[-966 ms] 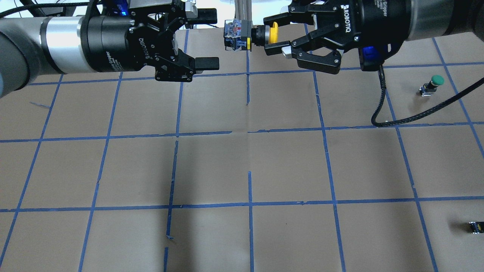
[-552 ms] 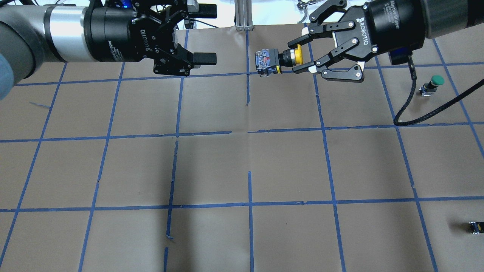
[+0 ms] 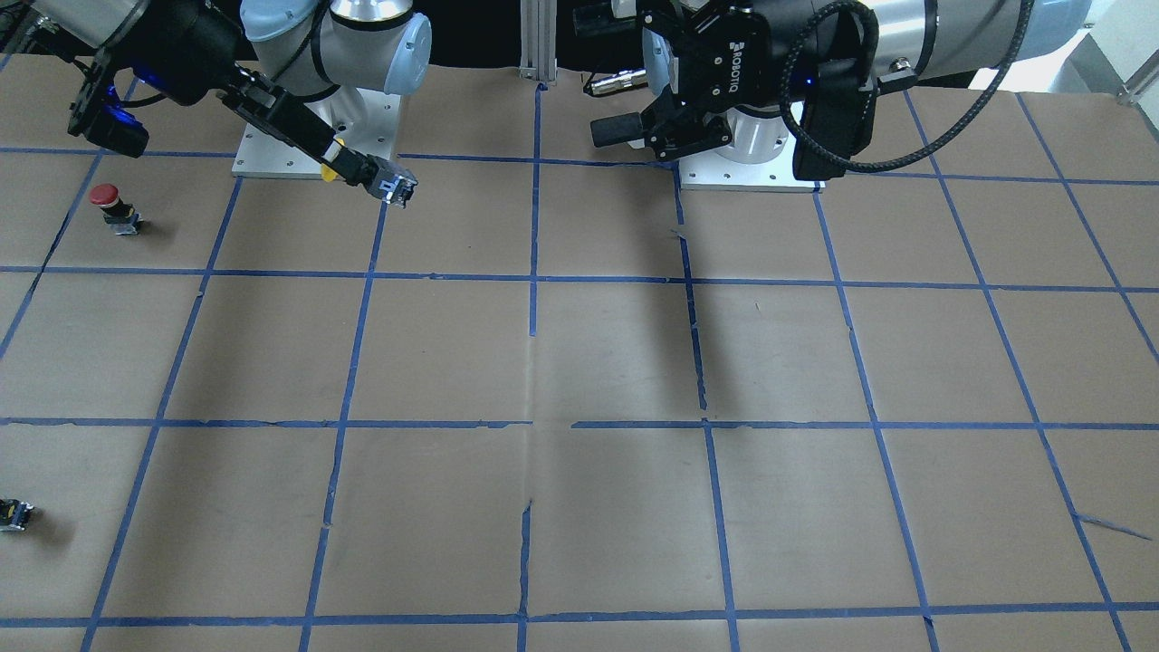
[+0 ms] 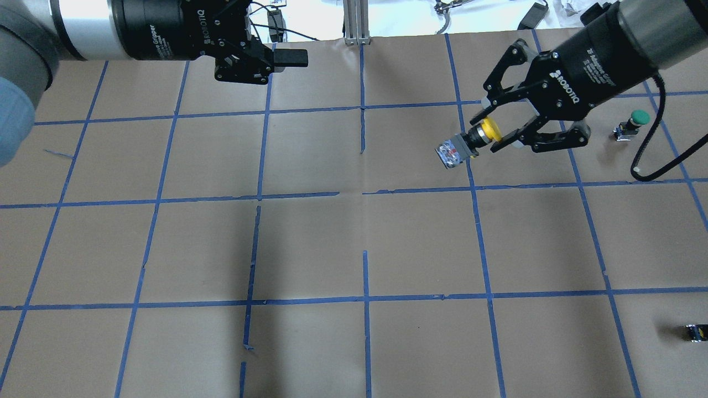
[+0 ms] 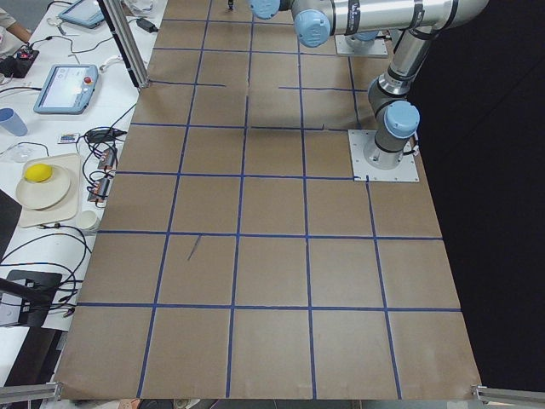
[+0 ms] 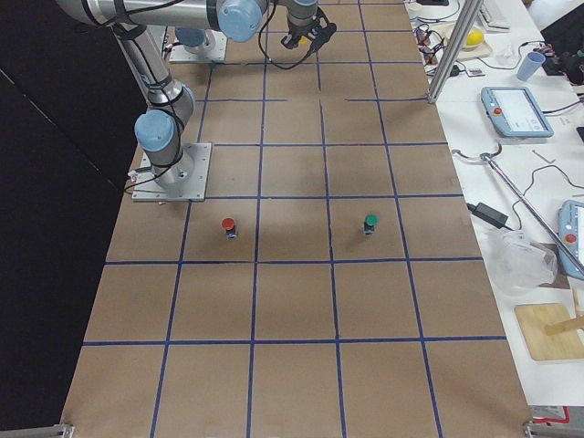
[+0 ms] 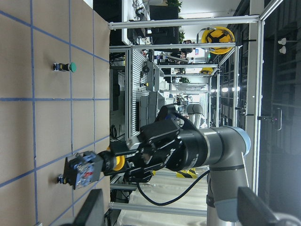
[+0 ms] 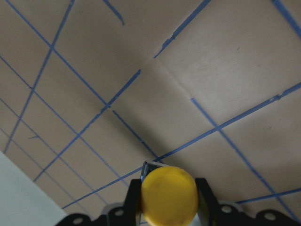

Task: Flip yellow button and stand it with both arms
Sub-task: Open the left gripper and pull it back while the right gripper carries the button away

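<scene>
The yellow button (image 4: 462, 148) hangs above the table right of centre, tilted, with its grey base pointing down and to the left. My right gripper (image 4: 491, 132) is shut on its yellow cap. The right wrist view shows the cap (image 8: 169, 197) pinched between both fingers (image 8: 134, 197). The front-facing view shows the button (image 3: 391, 186) in the air near the right arm's base. My left gripper (image 4: 282, 33) is open and empty at the far left, well apart from the button. In the left wrist view, the button (image 7: 94, 168) shows across the gap.
A green-capped button (image 4: 636, 121) stands upright at the right. A red-capped button (image 3: 113, 204) stands near the right arm's base. Its small dark base shows at the near right edge of the top view. The right arm's black cable (image 4: 652, 160) loops over the table.
My right gripper has carried the yellow button right and toward the near side, tilting its base downward. My left gripper has pulled back toward the far left, still open.
</scene>
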Robot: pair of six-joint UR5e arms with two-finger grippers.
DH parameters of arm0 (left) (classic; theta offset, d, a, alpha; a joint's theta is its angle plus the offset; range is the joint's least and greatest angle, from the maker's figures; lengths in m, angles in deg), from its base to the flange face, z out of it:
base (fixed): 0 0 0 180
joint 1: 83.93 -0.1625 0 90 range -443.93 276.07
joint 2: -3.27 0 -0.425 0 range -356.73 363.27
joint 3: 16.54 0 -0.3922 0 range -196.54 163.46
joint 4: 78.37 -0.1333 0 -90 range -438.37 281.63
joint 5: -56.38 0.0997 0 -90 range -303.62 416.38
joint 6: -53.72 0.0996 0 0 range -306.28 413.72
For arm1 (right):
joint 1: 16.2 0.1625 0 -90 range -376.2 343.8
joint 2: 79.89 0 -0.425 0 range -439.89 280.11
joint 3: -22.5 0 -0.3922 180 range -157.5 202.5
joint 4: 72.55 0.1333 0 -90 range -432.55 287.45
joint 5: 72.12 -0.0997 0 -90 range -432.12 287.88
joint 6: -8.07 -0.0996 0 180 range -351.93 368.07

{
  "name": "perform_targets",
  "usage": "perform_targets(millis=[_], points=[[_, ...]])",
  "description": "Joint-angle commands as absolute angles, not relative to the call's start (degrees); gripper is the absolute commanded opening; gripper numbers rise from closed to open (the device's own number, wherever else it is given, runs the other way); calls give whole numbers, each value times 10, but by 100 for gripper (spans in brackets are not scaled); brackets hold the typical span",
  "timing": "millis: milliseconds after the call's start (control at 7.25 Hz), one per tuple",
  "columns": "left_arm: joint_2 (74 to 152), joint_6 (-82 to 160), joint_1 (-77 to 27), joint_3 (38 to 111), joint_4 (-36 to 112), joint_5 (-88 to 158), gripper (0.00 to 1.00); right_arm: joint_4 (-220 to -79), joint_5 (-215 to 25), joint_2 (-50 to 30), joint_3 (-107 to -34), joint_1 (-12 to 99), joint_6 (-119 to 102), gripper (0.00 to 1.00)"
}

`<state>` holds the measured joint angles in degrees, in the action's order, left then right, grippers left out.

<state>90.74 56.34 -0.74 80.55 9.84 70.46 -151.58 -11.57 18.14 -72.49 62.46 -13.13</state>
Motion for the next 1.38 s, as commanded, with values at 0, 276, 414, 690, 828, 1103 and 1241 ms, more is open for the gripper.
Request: perform_targets(millis=[0, 276, 414, 690, 828, 1103, 1241], points=[[940, 514, 17, 804, -13, 807, 99, -1523, 66, 185, -729, 625, 102, 23], [941, 511, 53, 803, -59, 974, 99, -1565, 130, 184, -752, 571, 219, 22], [943, 513, 55, 795, -57, 1062, 99, -1618, 151, 185, -784, 528, 334, 22], [943, 513, 59, 780, -17, 1260, 99, -1749, 150, 184, -863, 454, 469, 22], [943, 513, 57, 775, 16, 1349, 99, -1822, 150, 183, -896, 430, 534, 22], [945, 554, 54, 775, 30, 1463, 100, -1939, 141, 174, -962, 390, 577, 22], [929, 598, 58, 773, 37, 1490, 100, -2005, 142, 156, -989, 379, 593, 22]])
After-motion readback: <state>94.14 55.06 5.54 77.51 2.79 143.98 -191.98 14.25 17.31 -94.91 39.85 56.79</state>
